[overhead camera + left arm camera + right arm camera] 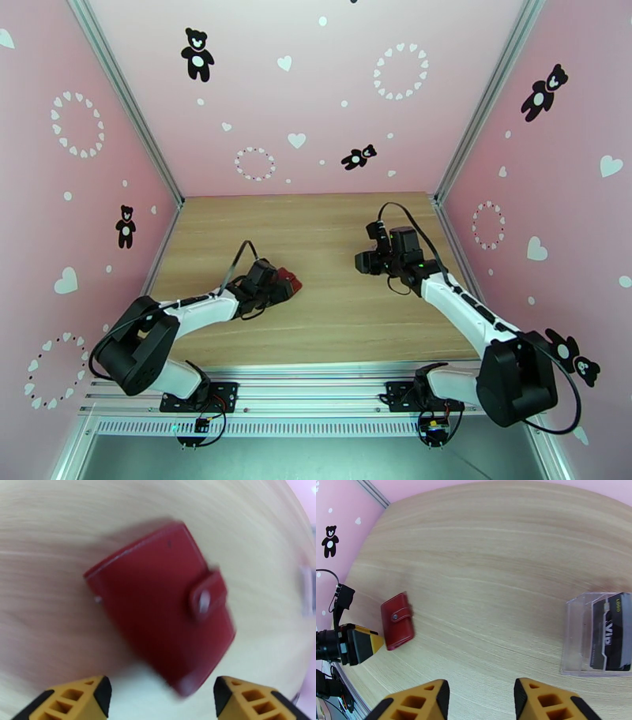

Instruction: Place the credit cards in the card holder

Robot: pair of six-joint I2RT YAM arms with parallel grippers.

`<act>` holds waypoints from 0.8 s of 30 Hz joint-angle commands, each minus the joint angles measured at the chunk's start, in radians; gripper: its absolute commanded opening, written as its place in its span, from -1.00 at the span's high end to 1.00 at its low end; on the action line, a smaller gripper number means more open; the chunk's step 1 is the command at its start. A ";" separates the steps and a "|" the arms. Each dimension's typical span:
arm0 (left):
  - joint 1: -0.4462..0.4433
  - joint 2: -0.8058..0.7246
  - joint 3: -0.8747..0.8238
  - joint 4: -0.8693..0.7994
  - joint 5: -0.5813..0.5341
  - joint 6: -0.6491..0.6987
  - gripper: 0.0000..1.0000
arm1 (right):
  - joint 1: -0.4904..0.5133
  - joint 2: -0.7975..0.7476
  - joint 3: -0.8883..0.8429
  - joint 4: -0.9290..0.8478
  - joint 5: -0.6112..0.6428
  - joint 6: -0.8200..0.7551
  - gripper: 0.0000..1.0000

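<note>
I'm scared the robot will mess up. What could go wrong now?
The red card holder is snapped shut, so no card fits in until the tab is undone. It lies crooked just ahead of the open left gripper, so a squeeze might catch only a corner and push it away. The cards sit inside a clear box, far from the holder; the right gripper could tip that box while fishing one out.
</note>
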 commanded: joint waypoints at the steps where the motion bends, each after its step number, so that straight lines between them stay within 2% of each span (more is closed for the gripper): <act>1: 0.004 -0.109 -0.021 -0.033 0.021 0.048 -0.56 | 0.042 0.074 0.028 -0.004 -0.028 0.017 0.00; 6: 0.038 -0.193 -0.037 -0.132 -0.041 0.018 -0.57 | 0.103 0.249 0.143 -0.041 -0.045 0.038 0.01; 9: 0.084 -0.187 -0.055 -0.127 0.010 -0.036 -0.45 | 0.153 0.385 0.246 -0.049 -0.082 0.089 0.04; 16: 0.112 -0.142 -0.072 -0.052 0.064 -0.065 -0.32 | 0.253 0.694 0.512 -0.081 -0.124 0.173 0.10; 19: 0.123 -0.093 -0.056 -0.040 0.085 -0.063 -0.25 | 0.260 0.768 0.575 -0.088 -0.135 0.208 0.15; 24: 0.130 -0.032 -0.044 -0.001 0.091 -0.057 -0.22 | 0.273 0.809 0.574 -0.078 -0.155 0.223 0.20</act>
